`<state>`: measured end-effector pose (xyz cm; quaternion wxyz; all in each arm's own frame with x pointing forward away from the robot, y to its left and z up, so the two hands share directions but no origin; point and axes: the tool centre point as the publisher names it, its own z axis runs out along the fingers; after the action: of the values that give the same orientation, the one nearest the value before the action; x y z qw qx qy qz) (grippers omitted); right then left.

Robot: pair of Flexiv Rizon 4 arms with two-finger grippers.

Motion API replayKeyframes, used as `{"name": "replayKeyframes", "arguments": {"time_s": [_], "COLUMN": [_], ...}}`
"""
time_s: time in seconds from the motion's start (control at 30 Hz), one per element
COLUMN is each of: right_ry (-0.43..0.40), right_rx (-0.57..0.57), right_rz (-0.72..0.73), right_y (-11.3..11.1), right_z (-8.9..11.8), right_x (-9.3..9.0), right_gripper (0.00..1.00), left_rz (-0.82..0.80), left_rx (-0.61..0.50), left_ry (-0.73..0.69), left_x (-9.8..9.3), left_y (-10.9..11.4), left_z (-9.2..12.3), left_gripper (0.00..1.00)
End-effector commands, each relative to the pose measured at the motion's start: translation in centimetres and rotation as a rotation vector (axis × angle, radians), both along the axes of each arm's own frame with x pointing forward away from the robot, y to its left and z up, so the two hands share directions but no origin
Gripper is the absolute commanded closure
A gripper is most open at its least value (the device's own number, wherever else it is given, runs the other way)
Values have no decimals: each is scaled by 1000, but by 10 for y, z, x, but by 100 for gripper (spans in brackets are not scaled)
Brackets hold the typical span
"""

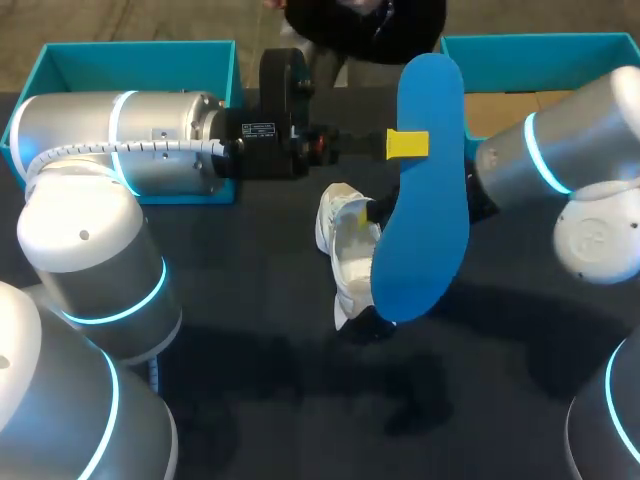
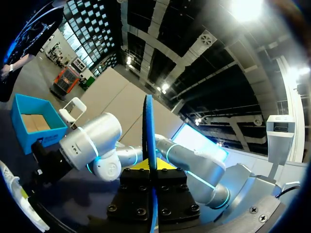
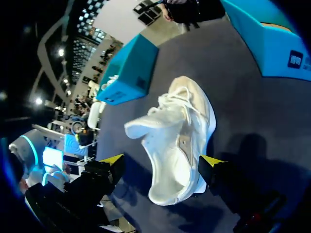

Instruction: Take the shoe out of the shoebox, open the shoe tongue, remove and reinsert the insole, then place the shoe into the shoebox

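The white shoe (image 1: 345, 250) sits on the dark table (image 1: 250, 400), out of both boxes, with its hole turned toward the right gripper (image 3: 163, 162). That gripper's jaws are open, with one yellow tip on each side of the shoe. At least one tip is clear of it, so nothing holds the shoe in place. High above the table hangs the blue insole (image 1: 430, 190). The left gripper (image 1: 407, 144) has its jaws closed on one edge and pinches it tight. I think the tricky part is getting the insole into the shoe. It is long and looks bendy, so its end could miss the hole, fold up, or push the loose shoe away across the table. It could also slip out of the pinch and fall. Farther back stand two blue boxes. The left box (image 1: 140, 45) is mostly hidden by the arm, so I cannot tell what is in it. The right box (image 1: 540, 40) has something flat and brown inside, and I see no shoe in it.
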<state>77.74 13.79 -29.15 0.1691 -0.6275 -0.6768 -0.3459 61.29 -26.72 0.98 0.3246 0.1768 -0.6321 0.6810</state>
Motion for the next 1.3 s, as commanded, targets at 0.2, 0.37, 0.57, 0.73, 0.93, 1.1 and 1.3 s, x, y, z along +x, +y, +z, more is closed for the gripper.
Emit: {"name": "replayKeyframes", "arguments": {"time_s": [0.2, 0.37, 0.57, 0.73, 0.93, 1.1, 1.3], "right_ry": [-40, -20, -38, -38, -38, 34, 107], "right_rx": [373, 438, 438, 438, 438, 441, 532], "right_rz": [93, 146, 176, 176, 176, 56, 44], "right_y": [-23, -27, -27, -27, -27, -46, -58], "right_z": [19, 28, 47, 47, 47, 65, 92], "right_x": [-3, -2, -2, -2, -2, -4, -9], "right_gripper": [0, 0, 0, 0, 0, 0, 0], "left_rz": [1, 1, 1, 1, 1, 1, -1], "left_rx": [0, 0, 0, 0, 0, 0, 11], "left_ry": [0, 0, 0, 0, 0, 0, -66], "left_x": [0, 0, 0, 0, 0, 0, 2], "left_y": [0, 0, 0, 0, 0, 0, 3], "left_z": [0, 0, 0, 0, 0, 0, -6], "left_gripper": [100, 100, 100, 100, 100, 100, 100]}}
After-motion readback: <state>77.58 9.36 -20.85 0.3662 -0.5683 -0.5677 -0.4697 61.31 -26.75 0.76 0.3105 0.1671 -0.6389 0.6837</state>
